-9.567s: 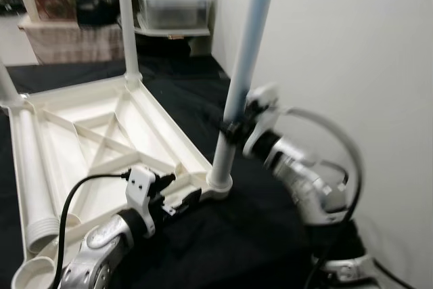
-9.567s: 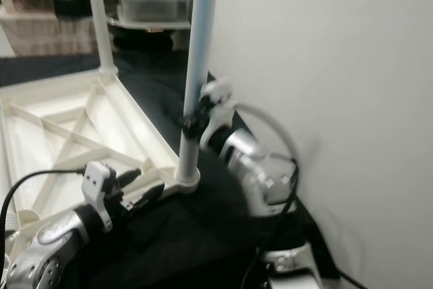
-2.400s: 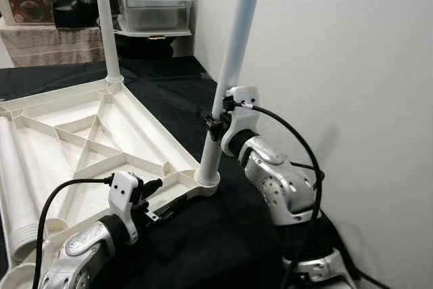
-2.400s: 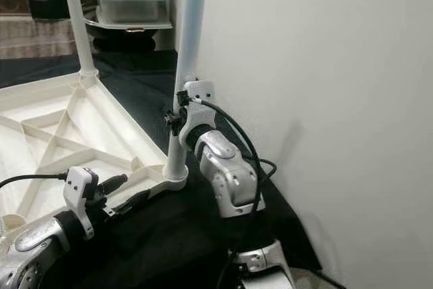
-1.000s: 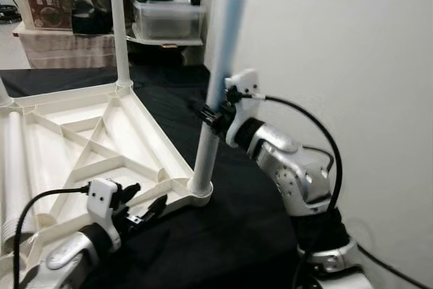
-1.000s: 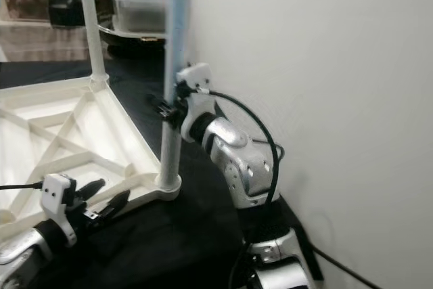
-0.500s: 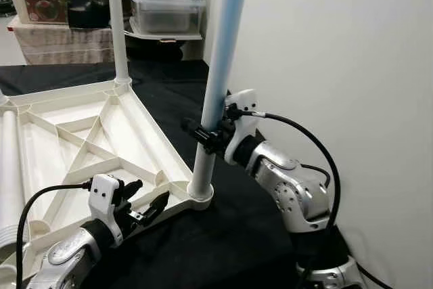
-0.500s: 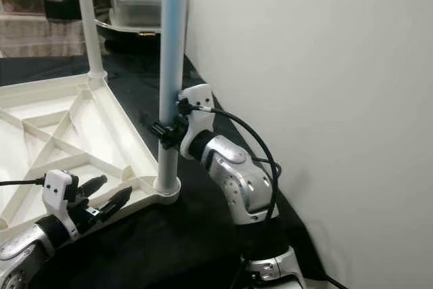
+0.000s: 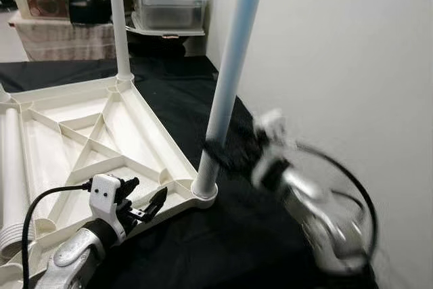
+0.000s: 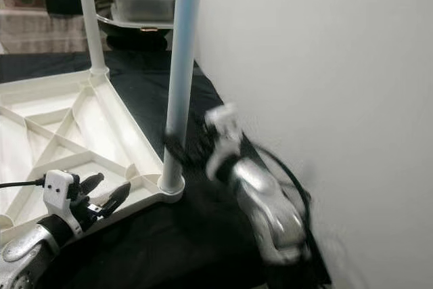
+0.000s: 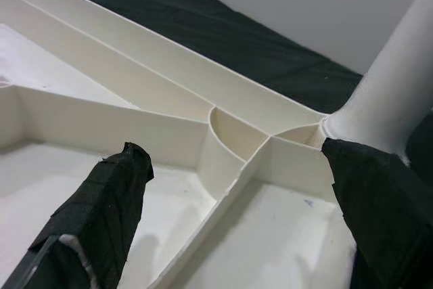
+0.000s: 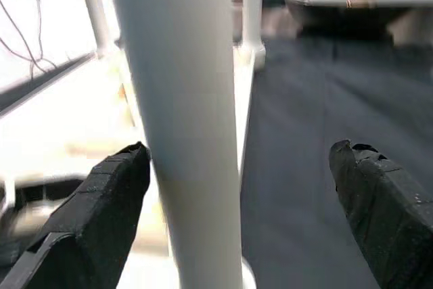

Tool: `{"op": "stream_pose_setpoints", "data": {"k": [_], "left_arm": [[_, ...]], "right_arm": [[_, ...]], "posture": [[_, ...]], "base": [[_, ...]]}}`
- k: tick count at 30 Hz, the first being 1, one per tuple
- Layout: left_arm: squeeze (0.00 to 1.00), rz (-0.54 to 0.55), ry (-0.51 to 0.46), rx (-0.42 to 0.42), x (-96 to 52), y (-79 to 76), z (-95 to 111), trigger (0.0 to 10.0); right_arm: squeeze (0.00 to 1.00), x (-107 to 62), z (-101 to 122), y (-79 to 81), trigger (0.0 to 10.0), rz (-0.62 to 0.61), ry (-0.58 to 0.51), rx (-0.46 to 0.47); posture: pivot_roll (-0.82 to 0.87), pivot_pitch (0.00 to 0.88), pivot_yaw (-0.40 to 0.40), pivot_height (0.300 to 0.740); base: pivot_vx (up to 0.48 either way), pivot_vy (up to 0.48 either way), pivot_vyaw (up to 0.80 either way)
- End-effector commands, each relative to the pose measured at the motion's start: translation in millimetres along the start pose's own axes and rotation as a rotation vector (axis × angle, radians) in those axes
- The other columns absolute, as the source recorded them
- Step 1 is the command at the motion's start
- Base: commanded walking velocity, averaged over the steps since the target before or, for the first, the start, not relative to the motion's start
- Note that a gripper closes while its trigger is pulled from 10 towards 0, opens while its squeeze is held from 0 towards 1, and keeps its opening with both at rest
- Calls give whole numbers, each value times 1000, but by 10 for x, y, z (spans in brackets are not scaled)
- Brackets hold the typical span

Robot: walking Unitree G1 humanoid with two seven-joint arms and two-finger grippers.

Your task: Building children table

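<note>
**White plastic table lay upside down, one leg between parted fingers**

White plastic made up the upturned table top (image 9: 101,133), which lay on a black cloth (image 9: 223,241). The left gripper (image 9: 145,209) hovered at its near rim, fingers spread. The left wrist view gave what the head views could not: the ribbed underside up close, one fingertip (image 11: 111,201) over the inner tray and the other at the corner socket, beside the base of the pale leg (image 9: 226,86).

That leg stood upright in the near corner socket. The right gripper (image 12: 237,194) was blurred in the head views; the right wrist view showed its fingers wide apart, the leg standing between them nearer one finger, whether touching could not be told.

Beyond the right gripper a second leg (image 9: 120,21) stood in the far corner. Past it sat a clear storage box (image 9: 169,8) by the wall (image 9: 338,65).
</note>
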State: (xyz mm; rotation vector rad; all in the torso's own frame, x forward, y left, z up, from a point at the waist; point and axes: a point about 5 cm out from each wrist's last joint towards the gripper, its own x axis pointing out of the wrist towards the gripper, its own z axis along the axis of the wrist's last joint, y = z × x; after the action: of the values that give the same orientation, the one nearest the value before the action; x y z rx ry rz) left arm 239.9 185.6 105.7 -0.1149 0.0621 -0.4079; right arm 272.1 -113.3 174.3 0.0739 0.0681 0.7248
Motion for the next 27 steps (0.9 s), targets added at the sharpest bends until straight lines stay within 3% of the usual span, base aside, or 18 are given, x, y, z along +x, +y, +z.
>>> {"op": "stream_pose_setpoints", "data": {"k": [1, 3, 4, 6, 8, 9, 11, 13, 15, 18, 20, 21, 23, 24, 26, 27], "left_arm": [[0, 25, 17, -7, -18, -6, -64, 10000], [0, 35, 17, -9, -20, -8, -66, 10000], [0, 95, 22, 14, -30, 15, -74, 10000], [0, 121, 25, 22, -34, 24, -78, 10000], [0, 161, 21, 30, -46, 25, -73, 10000], [0, 190, 16, 31, -58, 11, -65, 10000], [0, 190, 16, 31, -58, 11, -65, 10000], [0, 235, 0, 33, -105, -54, -47, 10000], [0, 262, -6, 40, -132, -79, -40, 10000], [0, 312, -21, 43, -206, -158, -9, 10000], [0, 317, -23, 43, -221, -178, -1, 10000], [0, 317, -23, 43, -221, -178, -1, 10000], [0, 327, -28, 54, -289, -289, 9, 10000], [0, 327, -28, 54, -289, -289, 9, 10000], [0, 349, -30, 62, -348, -349, 15, 10000], [0, 349, -30, 62, -348, -349, 15, 10000]], "right_arm": [[1000, -121, -43, 74, 10000, 99, 38, -23], [1000, -193, -86, 100, 10000, 144, 64, -31], [0, -281, -215, -4, 10000, 89, 157, -93], [0, -296, -263, -72, 10000, 36, 190, -121], [0, -319, -372, -205, 10000, -82, 294, -163], [0, -327, -463, -317, 10000, -195, 398, -146], [0, -327, -463, -317, 10000, -195, 398, -146], [0, -380, -599, -463, 10000, -336, 529, -115], [0, -397, -606, -516, 10000, -389, 516, -125], [0, -481, -506, -621, 10000, -537, 425, -357], [0, -500, -500, -635, 10000, -558, 425, -396], [0, -500, -500, -635, 10000, -558, 425, -396], [0, -489, -420, -585, 10000, -572, 282, -340], [0, -489, -420, -585, 10000, -572, 282, -340], [0, -374, -312, -475, 10000, -571, 147, -241], [0, -374, -312, -475, 10000, -571, 147, -241]], "posture": [[14, 0, -113, 740], [14, 0, -113, 740], [9, 0, -105, 740], [9, 0, -105, 740], [8, 0, -100, 740], [6, 0, -98, 740], [6, 0, -98, 740], [8, 0, -99, 740], [8, 0, -99, 740], [11, 0, -101, 740], [11, 0, -101, 740], [11, 0, -101, 740], [20, 0, -100, 740], [20, 0, -100, 740], [28, 0, -104, 740], [28, 0, -104, 740]], "base": [[0, 0, 0], [0, 0, 0], [0, 0, 0], [0, 0, 0], [0, 0, 0], [0, 0, 0], [0, 0, 0], [0, 0, 0], [0, 0, 0], [0, 0, 0], [0, 0, 0], [0, 0, 0], [0, 0, 0], [0, 0, 0], [0, 0, 0], [0, 0, 0]]}}
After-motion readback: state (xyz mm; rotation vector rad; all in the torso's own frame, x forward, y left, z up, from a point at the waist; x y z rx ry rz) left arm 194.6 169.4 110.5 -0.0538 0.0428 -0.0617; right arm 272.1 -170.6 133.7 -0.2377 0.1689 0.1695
